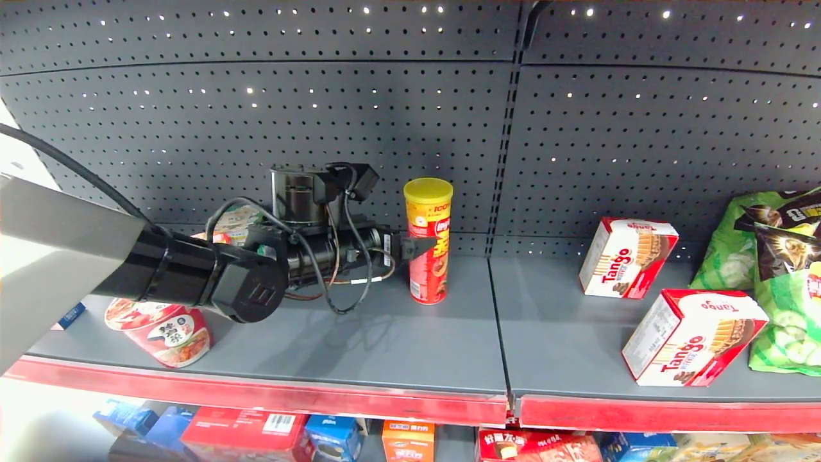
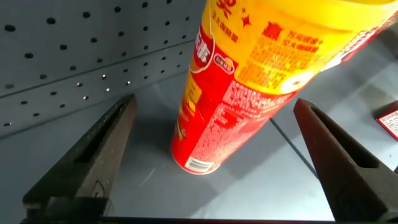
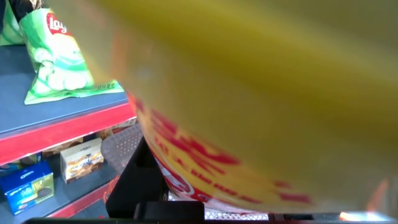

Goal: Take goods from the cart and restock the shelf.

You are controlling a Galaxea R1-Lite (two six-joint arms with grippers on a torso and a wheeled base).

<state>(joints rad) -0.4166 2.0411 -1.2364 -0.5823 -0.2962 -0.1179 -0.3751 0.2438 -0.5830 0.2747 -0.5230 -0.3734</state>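
Crisp can (image 1: 428,240) stood upright on shelf (image 1: 385,346), left gripper (image 2: 214,106) spread wide either side of it; right gripper (image 3: 205,186) apparently clamped second can (image 3: 249,93), not yet shelved.

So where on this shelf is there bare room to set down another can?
For the second chip can, bare: the front strip from the cup noodles to the seam, before the chip can; the right panel between the seam and the two wafer boxes. Crowded: the left back around the open left gripper, and the far right with green bags.
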